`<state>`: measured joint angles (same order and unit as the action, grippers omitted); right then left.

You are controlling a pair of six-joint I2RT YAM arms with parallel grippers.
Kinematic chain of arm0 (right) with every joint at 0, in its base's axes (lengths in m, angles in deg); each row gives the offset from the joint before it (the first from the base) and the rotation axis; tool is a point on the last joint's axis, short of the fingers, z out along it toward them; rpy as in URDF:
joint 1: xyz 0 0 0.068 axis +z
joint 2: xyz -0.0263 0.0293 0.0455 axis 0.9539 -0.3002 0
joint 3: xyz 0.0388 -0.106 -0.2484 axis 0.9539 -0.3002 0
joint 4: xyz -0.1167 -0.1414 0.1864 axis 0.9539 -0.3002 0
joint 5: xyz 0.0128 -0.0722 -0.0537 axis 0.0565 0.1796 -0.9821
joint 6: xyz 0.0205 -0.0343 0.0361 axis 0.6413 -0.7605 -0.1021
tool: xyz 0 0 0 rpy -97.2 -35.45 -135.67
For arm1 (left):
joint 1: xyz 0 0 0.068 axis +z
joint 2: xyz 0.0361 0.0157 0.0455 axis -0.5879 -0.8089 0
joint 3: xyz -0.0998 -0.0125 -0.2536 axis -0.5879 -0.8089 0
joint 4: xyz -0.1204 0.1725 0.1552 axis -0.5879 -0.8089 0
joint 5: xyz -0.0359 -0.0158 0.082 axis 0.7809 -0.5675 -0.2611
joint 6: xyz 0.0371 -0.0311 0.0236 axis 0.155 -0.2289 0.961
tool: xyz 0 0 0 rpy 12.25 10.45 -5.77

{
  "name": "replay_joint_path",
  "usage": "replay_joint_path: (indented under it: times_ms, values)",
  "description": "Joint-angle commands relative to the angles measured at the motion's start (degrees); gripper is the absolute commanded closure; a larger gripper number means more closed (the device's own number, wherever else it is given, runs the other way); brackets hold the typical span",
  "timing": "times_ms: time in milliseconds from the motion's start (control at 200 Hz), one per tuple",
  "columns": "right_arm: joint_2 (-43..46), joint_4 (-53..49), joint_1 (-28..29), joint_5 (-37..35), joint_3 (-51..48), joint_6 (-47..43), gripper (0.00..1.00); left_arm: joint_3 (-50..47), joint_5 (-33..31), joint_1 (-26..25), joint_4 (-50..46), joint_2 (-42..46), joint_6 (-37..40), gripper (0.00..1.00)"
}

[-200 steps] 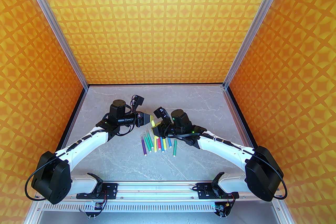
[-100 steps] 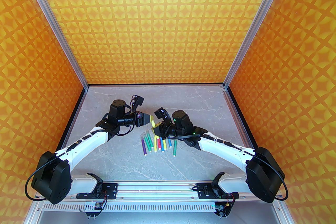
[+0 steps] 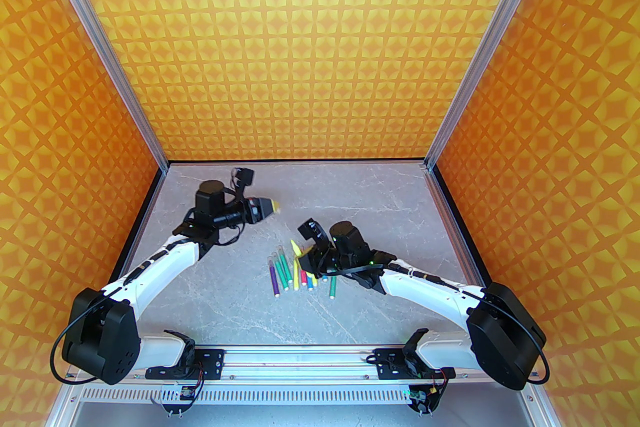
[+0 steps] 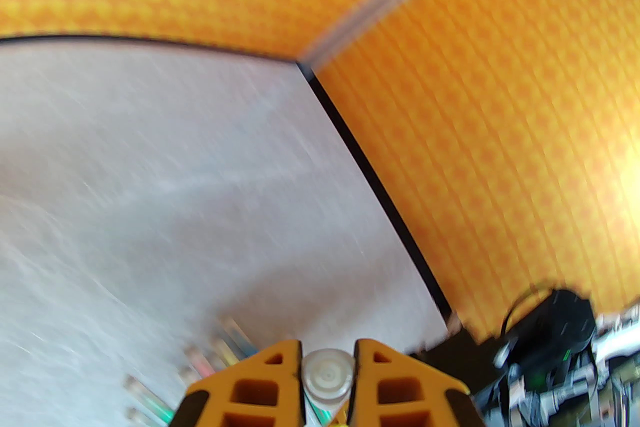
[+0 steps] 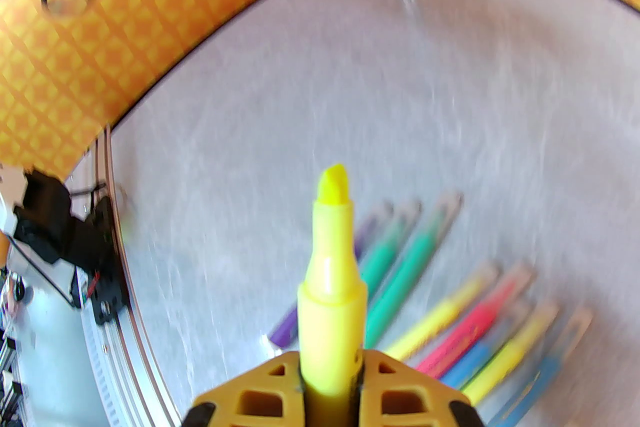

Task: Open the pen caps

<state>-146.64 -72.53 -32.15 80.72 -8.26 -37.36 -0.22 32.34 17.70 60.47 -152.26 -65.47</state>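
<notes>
Motion blur smears both wrist views. The left wrist view cuts off the left gripper [image 4: 327, 362] at the bottom edge. The cap [image 4: 327, 372] in it shows end-on only, as a clear round disc. The right wrist view hides the rear of the marker [image 5: 332, 280] behind orange fingers [image 5: 410, 395], and only its front half and bare yellow tip stand out. In the top view the right gripper [image 3: 301, 256] covers part of the pile [image 3: 287, 272], so its pens cannot be counted surely. They lie side by side on the table [image 3: 360, 194]: purple, green, yellow, pink and blue. Their caps [image 5: 452, 204] are on and show as blurred greyish stubs at the far ends.

The left jaws are pressed onto the loose cap, pinching it between the fingertips. They hold it above bare table near the middle, just beyond the pile. The right jaws are clamped on the uncapped marker, held just over the pile with its tip pointing away from the wrist.
</notes>
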Motion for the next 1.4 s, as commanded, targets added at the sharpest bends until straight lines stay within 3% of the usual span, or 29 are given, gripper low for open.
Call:
replay_joint_path:
  times_ms: [0,100,295,505,615,960,1390]
  values:
    - [2.16,-0.28,0.01,-1.81,-0.41,0.06,1.00,1.33,-2.32,0.75,-0.02,-0.61,-0.68,1.00]
    - [2.23,-2.74,-0.25,-9.35,0.56,0.42,1.00,3.03,-5.48,1.25,-8.00,-0.09,5.19,1.00]
    - [-1.43,-11.87,-4.08,-22.31,7.09,0.18,1.00,8.45,-23.67,1.46,-30.02,-1.21,17.30,1.00]
    - [-10.71,-20.74,-12.04,-32.30,16.39,0.37,1.00,12.12,-34.16,3.59,-40.78,-6.20,22.73,1.00]
    - [-14.93,-22.32,-15.28,-35.66,19.88,-0.70,1.00,13.01,-36.12,5.82,-42.55,-9.16,24.22,1.00]
    - [-26.35,-28.31,-24.07,-35.41,30.12,-3.02,1.00,16.33,-39.24,12.15,-45.24,-19.29,28.41,1.00]
    - [-34.19,-31.35,-29.08,-36.10,33.92,-2.72,0.98,22.35,-39.25,14.04,-46.50,-31.04,30.19,1.00]
